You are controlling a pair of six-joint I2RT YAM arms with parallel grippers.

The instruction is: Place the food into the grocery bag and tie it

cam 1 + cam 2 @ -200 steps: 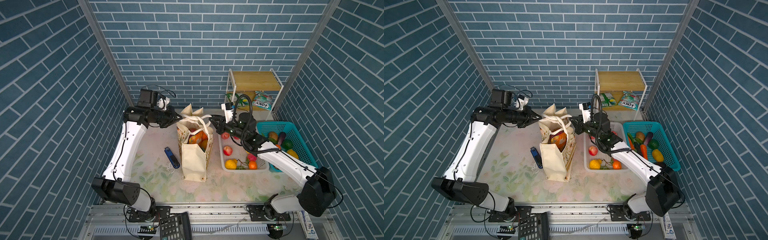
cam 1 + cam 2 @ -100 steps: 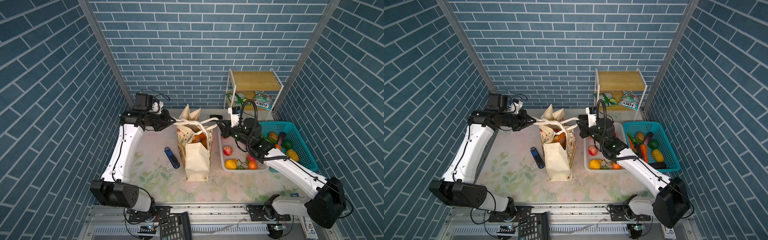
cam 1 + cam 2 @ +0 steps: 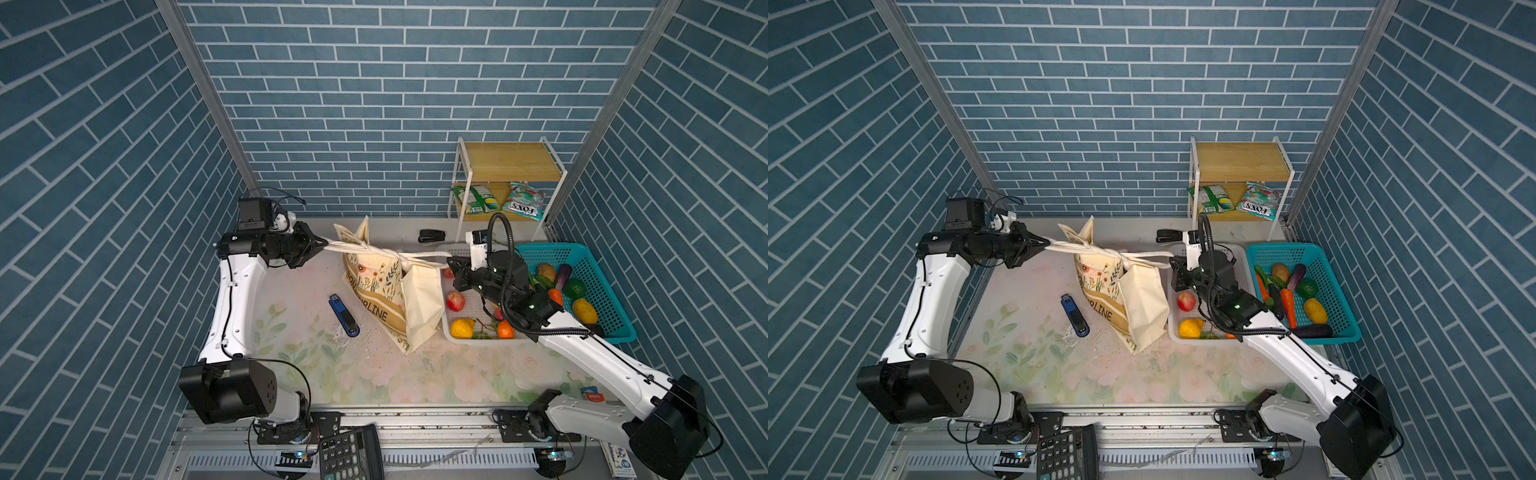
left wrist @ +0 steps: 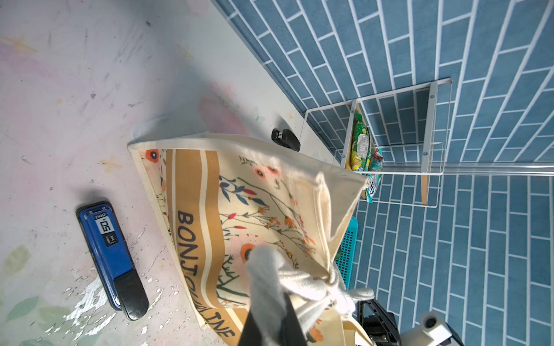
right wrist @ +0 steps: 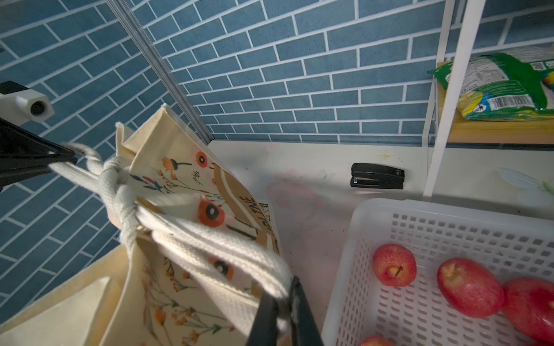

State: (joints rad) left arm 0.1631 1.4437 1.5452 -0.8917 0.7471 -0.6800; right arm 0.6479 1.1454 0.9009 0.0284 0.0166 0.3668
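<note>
Blue-brick booth, floral tabletop (image 3: pixel 374 374). Left gripper (image 3: pixel 321 242) and right gripper (image 3: pixel 450 262), each pinched shut on a white strap handle (image 3: pixel 419 254); knot (image 3: pixel 388 252) midway between them, above the leaning grocery bag (image 3: pixel 376 291), contents hidden. Judged best: pull outward evenly, level; white basket (image 3: pixel 473 337) crowds right fingers (image 5: pixel 265 320), open table behind left.

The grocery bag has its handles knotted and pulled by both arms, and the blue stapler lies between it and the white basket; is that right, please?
Not quite: the blue stapler lies on the other side of the grocery bag, between it and the left arm, not the white basket. Both top views show it; the rest stands.
</note>
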